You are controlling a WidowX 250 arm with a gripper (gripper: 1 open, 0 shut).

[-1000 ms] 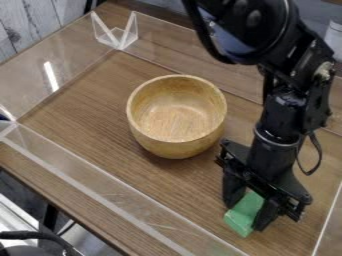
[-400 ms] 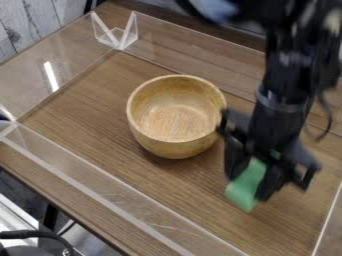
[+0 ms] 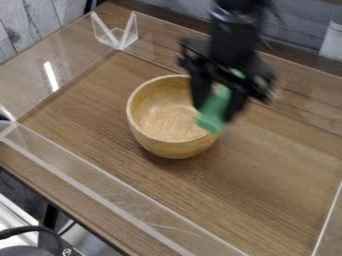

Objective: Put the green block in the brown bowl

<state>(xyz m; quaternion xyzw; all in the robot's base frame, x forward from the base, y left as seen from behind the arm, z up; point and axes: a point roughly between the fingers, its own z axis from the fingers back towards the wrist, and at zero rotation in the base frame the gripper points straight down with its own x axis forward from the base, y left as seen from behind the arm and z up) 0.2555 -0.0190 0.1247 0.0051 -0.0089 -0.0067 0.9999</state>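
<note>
The gripper (image 3: 218, 98) points down, its jaws closed on the block (image 3: 214, 110) and clamping its upper end. The block is a solid mid-green, matte bar, motion-blurred, hanging tilted above the right rim of the bowl (image 3: 158, 122). The bowl is round, light tan wood with visible grain and sits on the table (image 3: 94, 90).

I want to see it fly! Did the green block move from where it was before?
Yes. The gripper carried the green block up off the table and left, to the brown bowl's right rim.
</note>
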